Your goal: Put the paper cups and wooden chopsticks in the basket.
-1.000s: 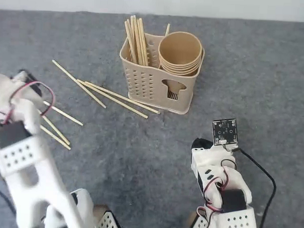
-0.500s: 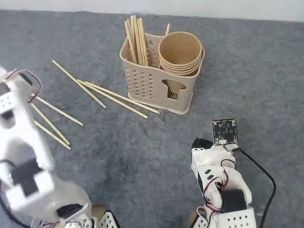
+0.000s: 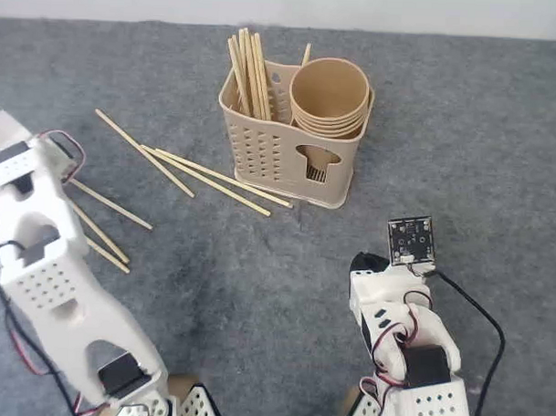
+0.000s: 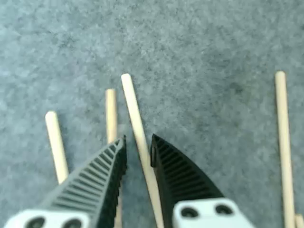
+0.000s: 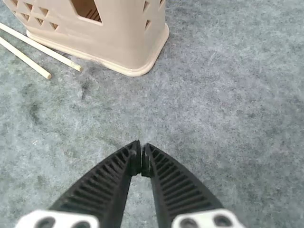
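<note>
A beige basket (image 3: 289, 158) stands at the back centre of the carpet. It holds stacked paper cups (image 3: 329, 93) and several wooden chopsticks (image 3: 246, 68). Several loose chopsticks (image 3: 215, 180) lie left of it, and more chopsticks (image 3: 109, 204) lie farther left by my left arm (image 3: 39, 245). My left gripper (image 4: 137, 141) is open and low over the carpet. Its jaws straddle one chopstick (image 4: 134, 107) without closing on it, and another chopstick (image 4: 110, 109) lies alongside. My right gripper (image 5: 141, 148) is shut and empty, hovering over bare carpet in front of the basket (image 5: 118, 33).
Grey carpet covers the whole table. In the right wrist view, two chopstick ends (image 5: 42, 47) lie by the basket's base. The right arm (image 3: 402, 322) sits at the front right, with open carpet between it and the basket.
My left arm has swung toward the left edge and settled its gripper over the leftmost loose chopsticks. The right arm, basket and cups have not moved.
</note>
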